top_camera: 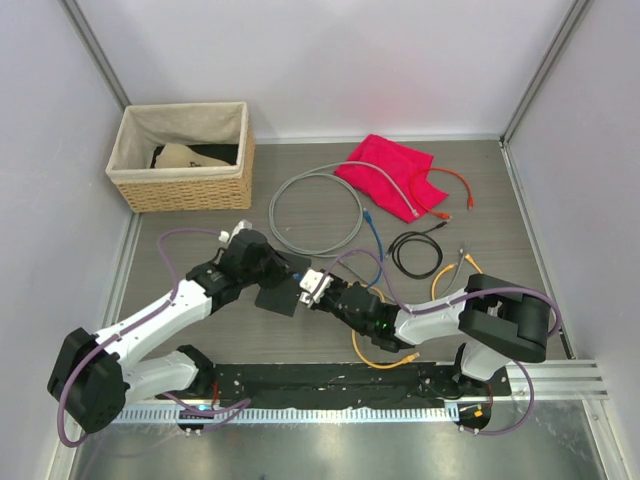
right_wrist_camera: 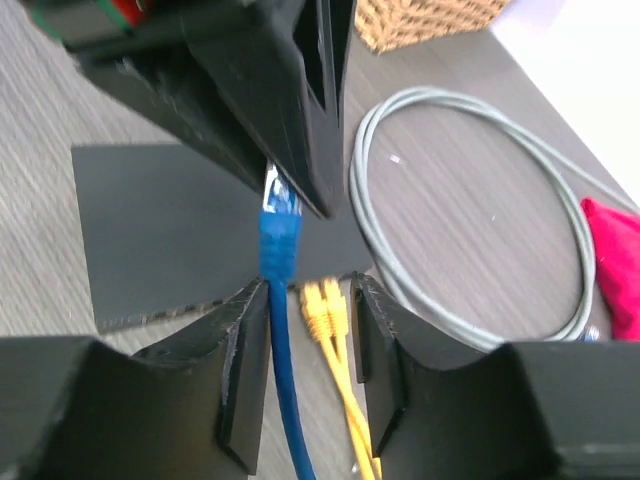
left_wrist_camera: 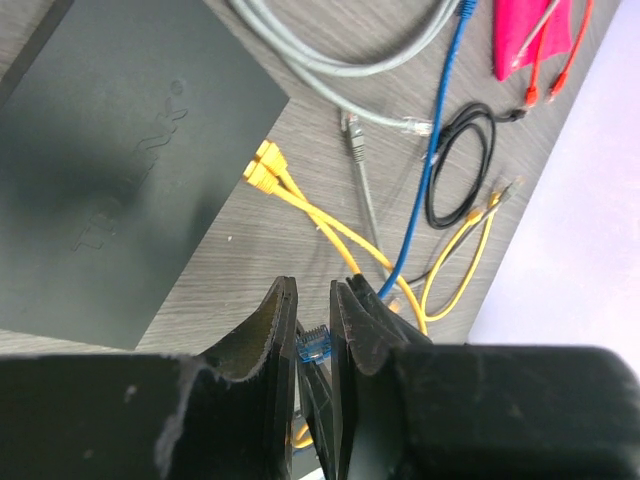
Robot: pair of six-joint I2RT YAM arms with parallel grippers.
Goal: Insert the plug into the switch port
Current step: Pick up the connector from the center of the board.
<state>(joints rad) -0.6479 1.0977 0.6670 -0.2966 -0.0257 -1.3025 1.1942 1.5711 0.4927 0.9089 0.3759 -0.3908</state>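
Left pincer (left_wrist_camera: 313, 300): clamped on the blue plug (left_wrist_camera: 313, 346), which we judge is for steering it to the switch (left_wrist_camera: 120, 170) lying flat just beside it, ports unseen. Right pincer (right_wrist_camera: 308, 285): jaws apart, straddling the blue cable (right_wrist_camera: 285, 400). We note yellow plugs (left_wrist_camera: 262, 165) at the switch edge and a grey cable coil (right_wrist_camera: 360, 190) beyond: possible snags.

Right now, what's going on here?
The left claw is shut on the blue plug, holding it close to the switch. The right claw is open, its fingers on either side of the plug's cable. The plug is not in a port yet.
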